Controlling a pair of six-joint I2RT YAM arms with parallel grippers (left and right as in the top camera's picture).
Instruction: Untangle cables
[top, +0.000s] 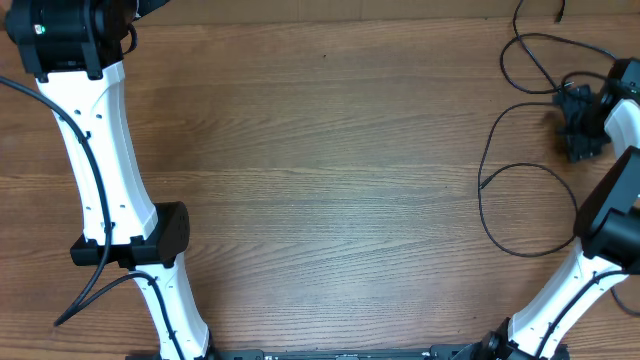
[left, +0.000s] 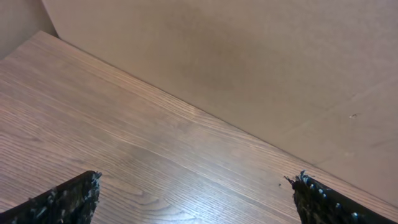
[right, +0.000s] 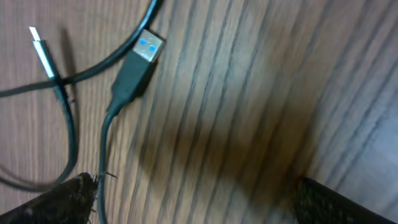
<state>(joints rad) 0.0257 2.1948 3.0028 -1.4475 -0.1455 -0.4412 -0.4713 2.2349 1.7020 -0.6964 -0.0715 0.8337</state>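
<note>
Cables (top: 481, 175): loose black loops just beside right gripper (right: 199, 208), none held. USB plug (right: 138, 65) lies ahead of its fingertips, its cord crossing second cord. Right jaws wide apart, empty; likely lining up pick. Left gripper (left: 199, 208) well apart from right gripper, jaws spread, nothing between; presumably idle until needed.

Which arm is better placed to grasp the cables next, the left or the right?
Right. The right tool, open, hangs over the cables, a plug just ahead. The left tool is at the opposite side, with only the table and a plain wall in its view.
</note>
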